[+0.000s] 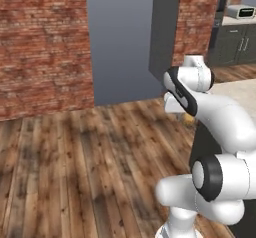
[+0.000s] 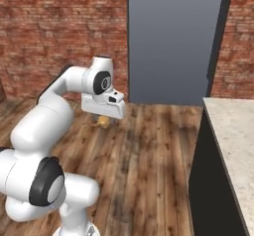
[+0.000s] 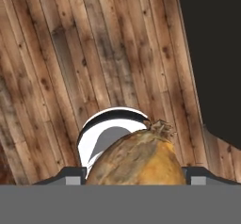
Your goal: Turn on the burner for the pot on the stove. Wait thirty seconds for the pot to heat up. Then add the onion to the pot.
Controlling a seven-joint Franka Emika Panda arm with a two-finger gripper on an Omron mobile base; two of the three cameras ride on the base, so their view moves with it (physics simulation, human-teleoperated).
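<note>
Onion point(image 3: 136, 159): golden-brown, round, papery skin, dried stem tip pointing up-right in hand view. Clamped between gripper point(image 3: 134, 177) fingertips, held high above the wooden floor point(image 3: 70, 77), left of the counter point(image 2: 233, 136).

Flat, even rendered light, soft shadows, no glare; the base views look slightly blurred, perhaps low-resolution.

The onion point(image 3: 136, 159) sits between the gripper point(image 3: 134, 177) fingers, above the floor point(image 3: 70, 77), left of the counter point(image 2: 233, 131).
</note>
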